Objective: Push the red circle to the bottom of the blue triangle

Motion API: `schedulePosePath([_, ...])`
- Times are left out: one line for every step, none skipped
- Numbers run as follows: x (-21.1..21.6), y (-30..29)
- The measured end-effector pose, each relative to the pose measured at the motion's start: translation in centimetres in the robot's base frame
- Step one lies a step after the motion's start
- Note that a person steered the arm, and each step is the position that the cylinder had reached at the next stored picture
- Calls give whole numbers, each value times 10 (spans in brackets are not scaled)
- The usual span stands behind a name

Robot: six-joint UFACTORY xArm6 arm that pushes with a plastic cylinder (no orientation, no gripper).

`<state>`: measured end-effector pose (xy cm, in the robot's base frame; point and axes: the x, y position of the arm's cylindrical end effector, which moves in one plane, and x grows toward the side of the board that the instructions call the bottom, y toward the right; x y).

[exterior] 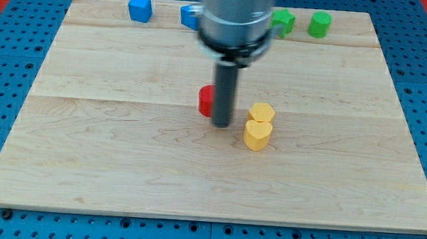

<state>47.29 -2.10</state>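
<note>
The wooden board point(120, 166) fills the frame; the arm's rod descends at centre, my tip point(221, 124) grasping nothing, touching the red circle point(206, 100) on its right; the partly hidden blue triangle point(188, 14) sits upper centre; two yellow blocks point(258, 126) lie right of the tip.

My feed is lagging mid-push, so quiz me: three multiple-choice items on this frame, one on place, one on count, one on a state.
1. Where is my tip relative to the red block?
A. on its right side in the view
B. far off at the view's bottom
C. behind the green blocks

2. How many yellow blocks are there?
A. one
B. two
C. four

3. How do the yellow blocks stand?
A. touching each other
B. in opposite corners
C. stacked on the red block

Answers:
1 A, the rod partly covers the red block's right edge.
2 B, an upper yellow block and a lower yellow block.
3 A, no gap shows between them.
</note>
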Motion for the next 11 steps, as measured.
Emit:
schedulePosePath([-35, -29])
schedulePosePath([23, 12])
schedulePosePath([19, 47])
schedulePosePath([-17, 19])
schedulePosePath([-44, -36])
schedulePosePath([-24, -3])
schedulePosePath([-11, 10])
schedulePosePath([-46, 0])
schedulePosePath([-64, -29])
schedulePosePath([-95, -63])
schedulePosePath([-126, -74])
